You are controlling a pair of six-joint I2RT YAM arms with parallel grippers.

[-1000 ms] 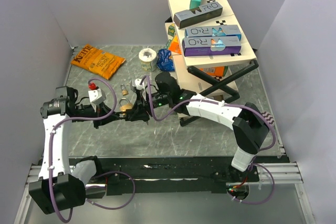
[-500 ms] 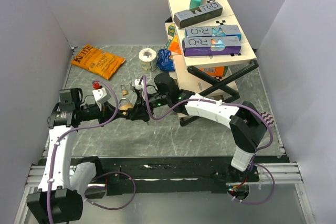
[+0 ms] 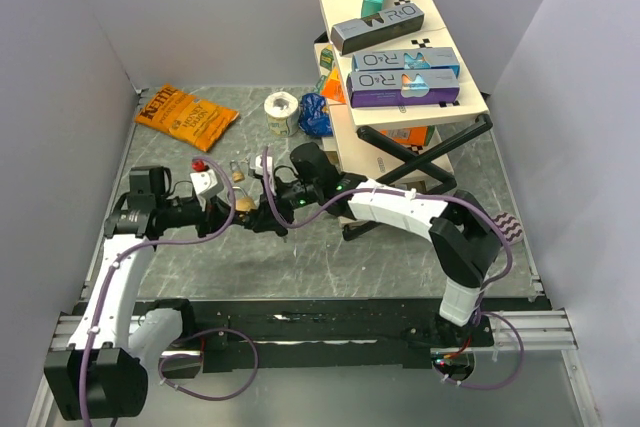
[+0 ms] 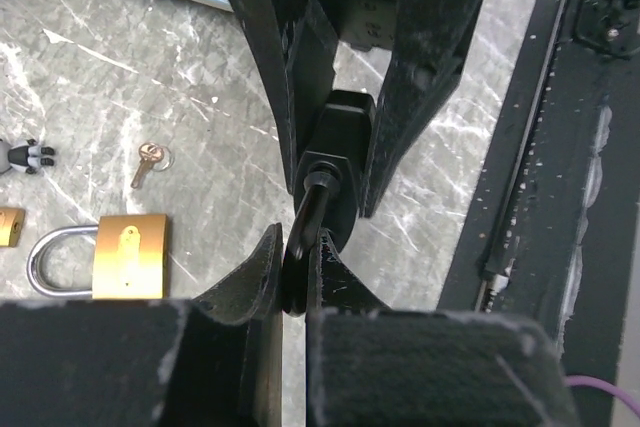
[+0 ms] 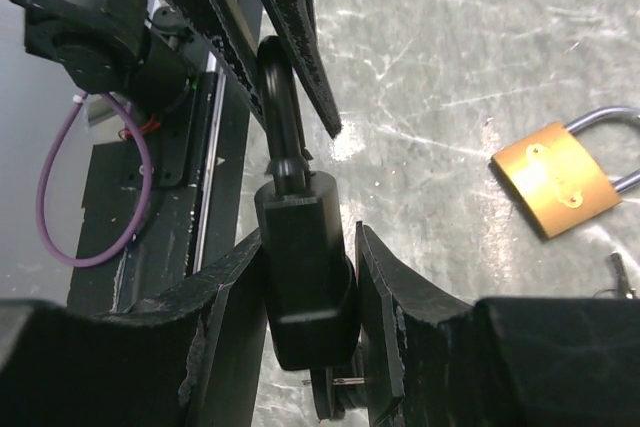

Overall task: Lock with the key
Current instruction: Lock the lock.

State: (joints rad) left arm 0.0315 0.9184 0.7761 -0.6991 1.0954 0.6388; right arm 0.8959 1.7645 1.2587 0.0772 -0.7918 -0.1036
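Right jaws clamp the black padlock (image 5: 305,277) above the desk (image 4: 120,77), steadying it. Left jaws, nearly shut, pinch what looks like its shackle (image 5: 280,112), probably to work it. A loose key (image 4: 146,162) lies near a brass padlock (image 4: 128,257).

Grey marble tabletop (image 3: 300,259), plain pale walls (image 3: 200,7)

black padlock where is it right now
Right wrist view: the black padlock is held in the right hand above the table, left of centre, what looks like its shackle in the left hand; brass padlock lies nearby.
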